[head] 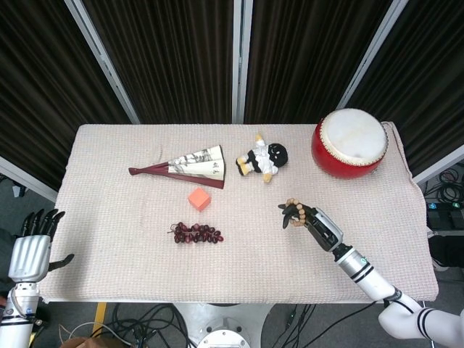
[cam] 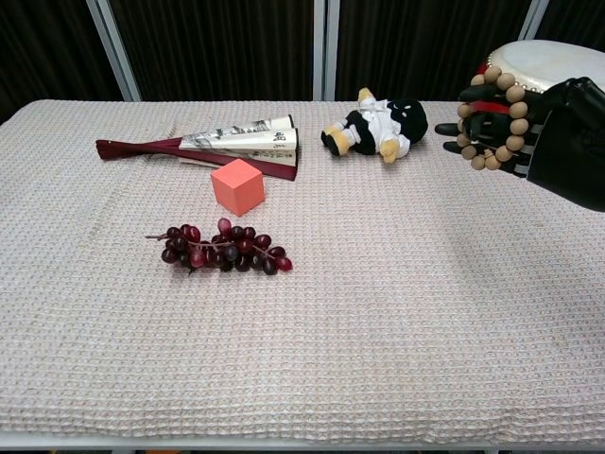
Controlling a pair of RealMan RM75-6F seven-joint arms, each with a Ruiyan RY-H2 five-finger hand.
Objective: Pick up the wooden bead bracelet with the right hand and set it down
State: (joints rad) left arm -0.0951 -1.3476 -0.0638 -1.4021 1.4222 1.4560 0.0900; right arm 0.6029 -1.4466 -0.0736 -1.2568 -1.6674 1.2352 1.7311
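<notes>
The right robot hand [cam: 553, 132] grips the wooden bead bracelet [cam: 492, 118], looped over its dark fingers [cam: 473, 128] and held up off the table [head: 130, 254], in front of the red drum [head: 350, 143]. The left robot hand [head: 32, 246] hangs beside the table's edge, fingers apart, holding nothing.

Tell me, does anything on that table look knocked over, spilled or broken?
Only the little doll lies on its back rather than standing, between the folding fan and the red drum. Nothing looks spilled or broken. The bead bracelet is off the cloth, looped over the right hand.
</notes>
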